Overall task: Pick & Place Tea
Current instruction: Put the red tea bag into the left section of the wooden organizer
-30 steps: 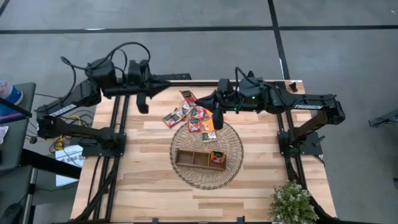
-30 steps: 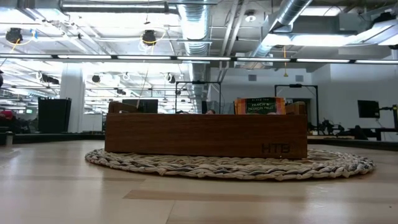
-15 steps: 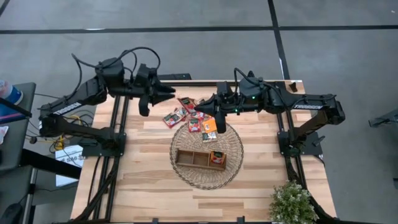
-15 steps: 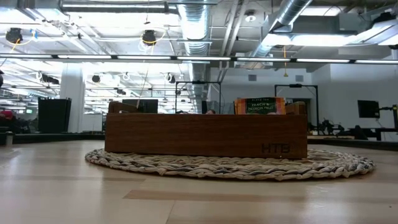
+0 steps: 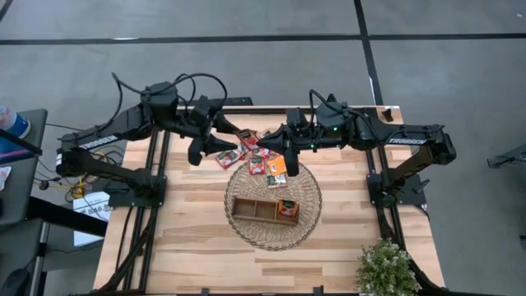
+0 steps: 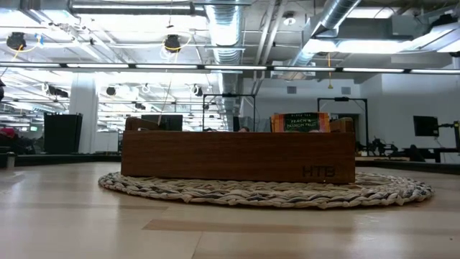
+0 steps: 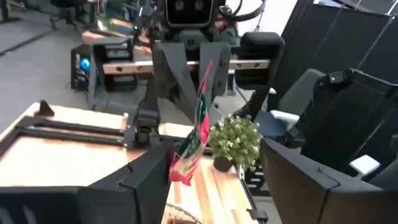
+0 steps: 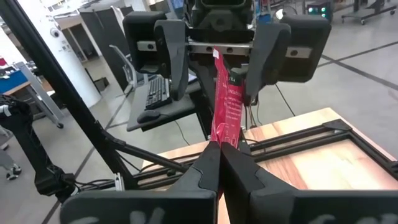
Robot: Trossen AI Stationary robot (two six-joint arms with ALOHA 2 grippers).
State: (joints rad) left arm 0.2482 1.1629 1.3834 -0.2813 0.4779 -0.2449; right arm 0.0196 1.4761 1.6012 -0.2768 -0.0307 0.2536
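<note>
My right gripper (image 8: 219, 149) is shut on a red tea sachet (image 8: 225, 106), held above the table's far middle (image 5: 248, 141). My left gripper (image 7: 217, 180) faces it from the table's left and is open. Its fingers (image 8: 171, 62) stand on either side of the sachet's free end; I cannot tell whether they touch it. Several more red and orange sachets (image 5: 261, 158) lie flat on the table and on the wicker mat's far rim. One orange sachet (image 5: 287, 210) stands in the right compartment of the wooden tray (image 5: 246, 209). My right gripper pinches the red sachet's right end (image 8: 219, 142) between its two fingertips. The fingers lie level and come from the table's right. The sachet stands on edge, sticks out beyond the fingertips toward my left gripper, and is clear of the table.
The wooden tray (image 6: 237, 155) sits on the round wicker mat (image 5: 273, 238) at the table's middle. A small potted plant (image 5: 385, 267) stands at the near right corner. Bare wood lies to the near left.
My left gripper has moved toward the table's right and a little nearer, up to my right gripper, and has opened so that its fingers stand on either side of the held sachet.
</note>
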